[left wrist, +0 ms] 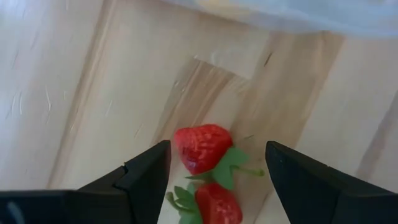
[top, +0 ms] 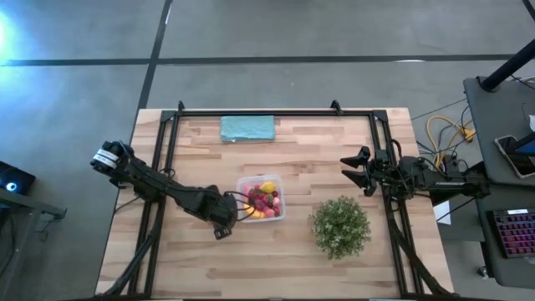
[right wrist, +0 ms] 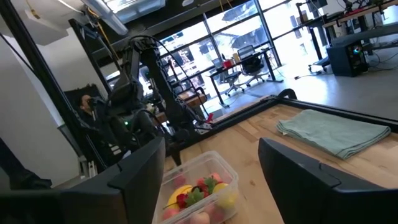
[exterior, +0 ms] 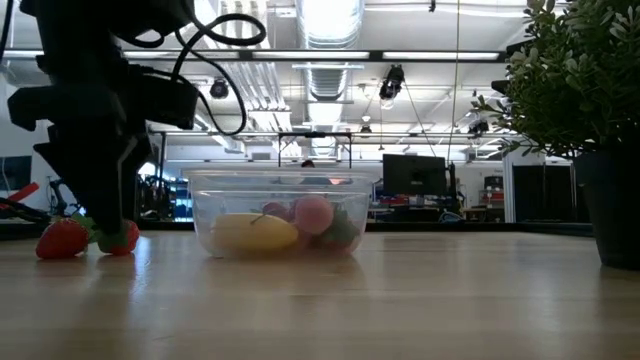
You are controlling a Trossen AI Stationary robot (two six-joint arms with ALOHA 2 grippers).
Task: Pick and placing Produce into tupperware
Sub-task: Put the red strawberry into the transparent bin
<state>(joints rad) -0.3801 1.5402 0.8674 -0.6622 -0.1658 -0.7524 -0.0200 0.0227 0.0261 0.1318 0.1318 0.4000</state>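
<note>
1. Red strawberries lie on the wooden table (top: 334,159). We see two of them, one strawberry (left wrist: 200,147) and a second strawberry (left wrist: 217,203) touching it, leaves together.
2. We see the left gripper (left wrist: 214,171) low over these two berries. Its fingers are apart, one on each side of the berries, and hold nothing.
3. From above, the left gripper (top: 227,226) sits just beside the tupperware (top: 260,198), at its corner nearest the left arm.
4. From table height, the two berries (exterior: 88,238) rest on the wood under the dark left gripper (exterior: 100,215), just beside the clear tub (exterior: 280,215).
5. We see the tub holds fruit: a yellow piece (exterior: 255,232), a pink berry (exterior: 313,213) and more red ones.
6. The right gripper (top: 358,170) waits near the table's right edge, well apart from the tub. Its fingers (right wrist: 134,180) are apart and hold nothing.
7. A green plant (top: 340,226) stands near the tub, and a teal cloth (top: 247,129) lies at the far edge.
</note>
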